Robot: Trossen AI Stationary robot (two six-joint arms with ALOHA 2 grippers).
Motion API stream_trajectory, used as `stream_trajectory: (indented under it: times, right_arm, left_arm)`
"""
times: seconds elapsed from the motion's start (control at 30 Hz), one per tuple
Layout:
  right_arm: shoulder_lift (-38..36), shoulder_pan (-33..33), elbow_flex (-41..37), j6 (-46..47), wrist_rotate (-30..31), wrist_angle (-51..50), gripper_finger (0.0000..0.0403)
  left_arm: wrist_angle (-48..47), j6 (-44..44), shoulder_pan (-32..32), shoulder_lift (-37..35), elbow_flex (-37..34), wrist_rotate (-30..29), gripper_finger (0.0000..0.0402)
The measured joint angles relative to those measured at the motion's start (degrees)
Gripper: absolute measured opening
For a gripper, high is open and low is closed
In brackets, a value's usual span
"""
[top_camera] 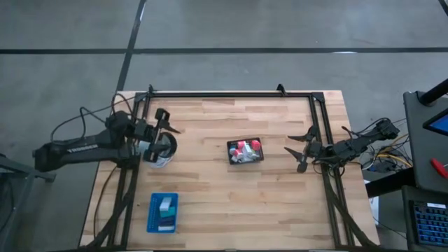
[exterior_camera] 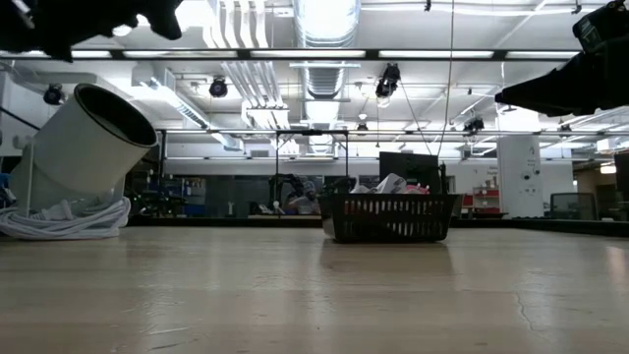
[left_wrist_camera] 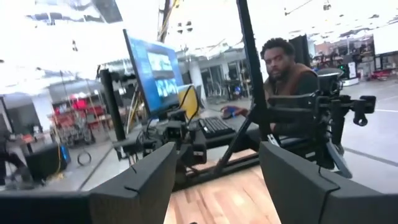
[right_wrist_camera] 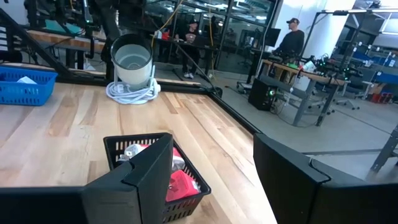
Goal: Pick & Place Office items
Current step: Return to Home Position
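The office items show in two places. Red, pink and white pieces (top_camera: 245, 148) lie in a black mesh basket (top_camera: 246, 160) at the table's middle. White and teal blocks (top_camera: 166, 207) lie in a blue tray (top_camera: 152, 213) near the front left. My left gripper (top_camera: 166, 122) hangs open above the table's left side, over a white cylinder, holding nothing. My right gripper (top_camera: 291, 145) stands open at the table's right side, pointing at the basket (right_wrist_camera: 186, 180) from a short way off, with nothing between its fingers.
A white cylinder (exterior_camera: 86, 147) leans tilted on a coil of white cable (exterior_camera: 64, 222) at the left. A black frame (top_camera: 231, 94) rims the table. Bare wood lies between basket and tray. A person (left_wrist_camera: 286, 68) sits beyond the table's right side.
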Motion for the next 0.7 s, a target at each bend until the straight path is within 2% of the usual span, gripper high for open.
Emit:
stream_trajectory:
  times: [0.23, 0.7]
  right_arm:
    - [0.0, 0.0, 0.0, 0.1, 0.0, 0.0, 0.0217]
    - [0.0, 0.0, 0.0, 0.1, 0.0, 0.0, 0.0217]
  left_arm:
    - [1.0, -0.8, 0.0, -8.7, -7.9, 0.0, 0.0234]
    - [-0.6, -8.1, 0.0, -34.0, -21.2, -3.1, 0.0234]
